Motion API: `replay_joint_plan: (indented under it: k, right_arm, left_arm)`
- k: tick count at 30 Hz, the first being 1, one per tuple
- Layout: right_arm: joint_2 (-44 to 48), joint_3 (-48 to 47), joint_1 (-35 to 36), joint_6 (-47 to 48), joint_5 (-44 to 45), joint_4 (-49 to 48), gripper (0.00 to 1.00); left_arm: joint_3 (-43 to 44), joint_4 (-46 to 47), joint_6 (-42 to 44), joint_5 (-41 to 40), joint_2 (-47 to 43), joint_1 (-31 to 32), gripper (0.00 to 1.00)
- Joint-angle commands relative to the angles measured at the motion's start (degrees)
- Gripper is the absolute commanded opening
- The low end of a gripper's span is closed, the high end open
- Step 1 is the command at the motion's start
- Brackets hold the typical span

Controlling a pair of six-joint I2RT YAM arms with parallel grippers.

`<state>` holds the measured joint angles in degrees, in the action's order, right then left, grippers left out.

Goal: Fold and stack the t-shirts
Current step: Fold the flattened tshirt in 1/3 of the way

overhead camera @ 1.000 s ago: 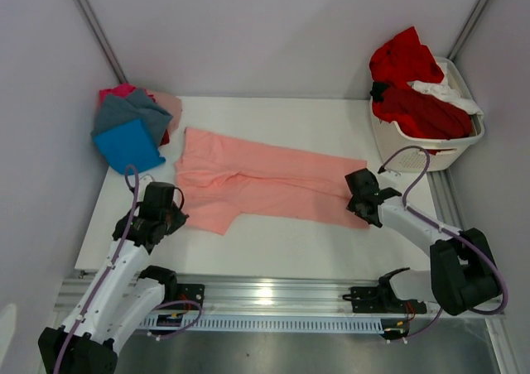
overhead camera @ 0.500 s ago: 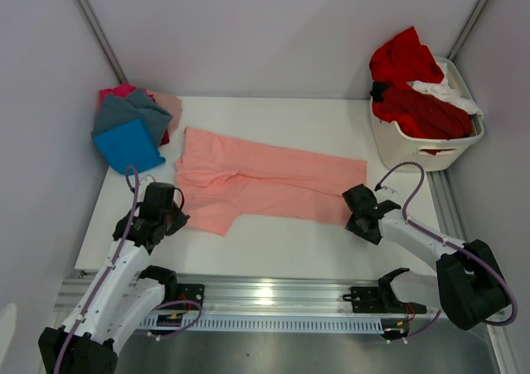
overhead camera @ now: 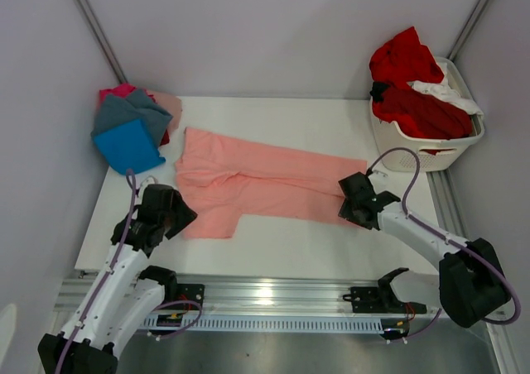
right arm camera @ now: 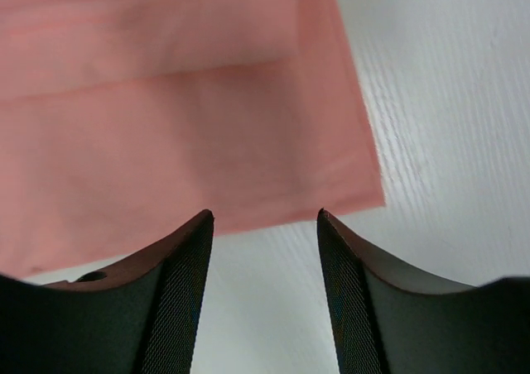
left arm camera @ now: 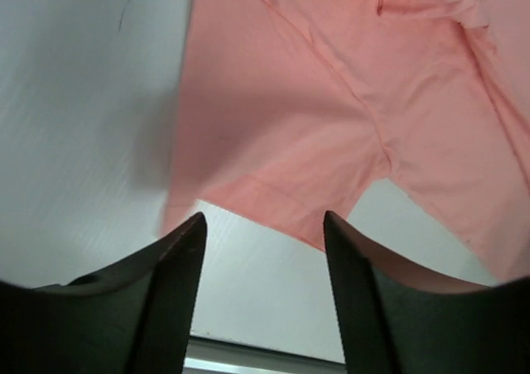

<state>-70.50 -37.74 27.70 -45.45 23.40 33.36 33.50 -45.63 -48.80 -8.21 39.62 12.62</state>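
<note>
Salmon-pink soft cloth t-shirt (overhead camera: 265,184) lies spread flat on the white tabletop (overhead camera: 281,242), left of the white slatted plastic laundry basket (overhead camera: 422,146) and nearer the arms than it. Its hem end points toward the basket and its sleeve end away from it. A pile of folded blue, grey and magenta shirts (overhead camera: 132,122) sits far left of the basket. Loose red and white shirts (overhead camera: 410,84) are heaped inside it.

Left end effector (overhead camera: 184,217) is at the shirt end farthest from the basket, jaws spread and empty; in the wrist view (left arm camera: 263,225) the near sleeve edge lies just ahead of the gap. Right end effector (overhead camera: 344,205) is just left of the basket and nearer the arms, also spread and empty. Its wrist view (right arm camera: 265,221) shows the near hem corner just ahead of the tips.

Step in hand, as I judge it: let go of the straightened near sleeve, then take the shirt's back left part with the left end effector.

- Lower both sets of tips to the tabletop and slide under the cloth edge, not on top of it.
- Take the whole thickness; it looks doubled near the hem.
- Close the left first and open it again before closing the right; lift level and keep the cloth taut so the fold line stays straight.

Risk: the thin edge slips out, or one side drags.
</note>
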Motion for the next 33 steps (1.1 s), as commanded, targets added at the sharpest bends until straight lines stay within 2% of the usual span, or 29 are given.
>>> replay_joint_plan:
  k: [1, 2, 5, 9, 13, 15, 19, 21, 25, 28, 30, 33]
  right_arm:
    - [3.1, -5.7, 0.5, 3.4, -0.9, -2.3, 0.58]
    - [2.7, -6.6, 0.4, 3.7, -1.0, -2.0, 0.58]
    - [0.1, -9.8, 0.4, 4.4, -0.7, -1.4, 0.59]
    - [-3.3, -11.7, 0.3, 5.4, -0.3, -3.9, 0.59]
    - [-8.1, -12.4, 0.4, 6.3, 0.0, -8.9, 0.58]
    - [-9.6, -13.0, 0.4, 6.9, 0.4, -10.2, 0.57]
    - [-12.2, -14.9, 0.3, 7.3, 1.4, -10.2, 0.56]
    - [-11.3, -13.9, 0.3, 7.1, 0.9, -10.7, 0.56]
    - [-6.9, -10.3, 0.3, 7.3, 0.1, -13.6, 0.56]
    - [-6.0, -8.6, 0.3, 7.3, 0.2, -14.5, 0.56]
    - [-6.2, -8.7, 0.3, 7.1, 0.6, -14.0, 0.56]
    - [-6.6, -8.1, 0.3, 7.6, 1.6, -15.3, 0.56]
  left_arm:
    - [2.5, -0.4, -0.7, 1.7, -1.0, -0.5, 0.64]
    - [3.3, -1.0, -0.7, 1.7, -0.9, -0.5, 0.75]
    - [4.6, -0.7, -0.9, 1.6, -0.8, -0.5, 0.89]
    - [4.5, 4.2, -1.7, -0.3, 0.5, -0.5, 0.90]
    - [4.0, 13.0, -2.4, -5.0, 10.7, -1.2, 0.88]
    - [6.3, 15.9, -1.0, -6.3, 15.9, -1.7, 0.81]
    - [11.4, 20.6, -0.1, -7.7, 30.0, -4.1, 0.78]
    - [14.3, 22.5, -0.1, -7.5, 34.3, -6.1, 0.76]
    - [22.0, 23.0, 1.4, -6.1, 46.7, -8.2, 0.61]
    - [29.2, 20.4, 3.3, -5.3, 52.0, -8.2, 0.46]
    - [32.1, 19.4, 3.4, -4.0, 54.9, -8.2, 0.42]
    - [31.6, 20.9, 3.3, -1.6, 55.5, -8.2, 0.41]
